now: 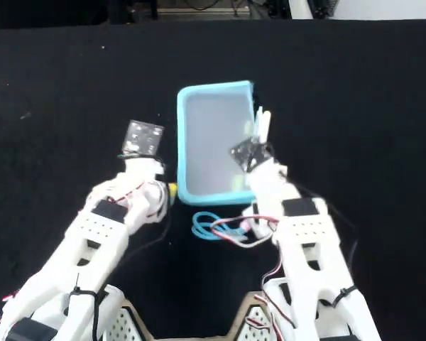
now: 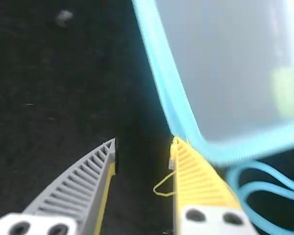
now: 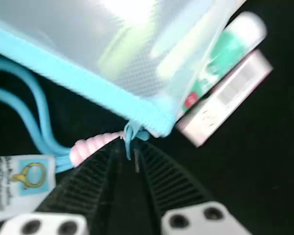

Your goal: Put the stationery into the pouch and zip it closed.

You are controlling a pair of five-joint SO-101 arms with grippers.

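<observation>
The pouch [image 1: 214, 138], clear with a light blue border, lies flat at the middle of the black table [image 1: 64, 78], long side running from 12 to 6 o'clock. At its 3 o'clock edge some stationery [image 1: 263, 125] lies outside, pale sticks alongside the pouch; the right wrist view shows them as a green-and-white tube [image 3: 229, 46] beside a white box [image 3: 225, 95]. The left gripper [image 2: 142, 148] sits at the pouch's 7 o'clock corner, jaws part open, the yellow finger [image 2: 198, 181] touching the blue border and the grey finger [image 2: 83, 183] over bare cloth. The right gripper [image 3: 130, 149] is at the 5 o'clock corner, jaws drawn narrow with the blue zip pull [image 3: 130, 138] between their tips. A pink spiral charm [image 3: 92, 145] and a printed tag [image 3: 20, 185] hang just beside that pull. A loop of blue cord [image 1: 204, 227] lies on the table at 6 o'clock from the pouch, between the two arms.
</observation>
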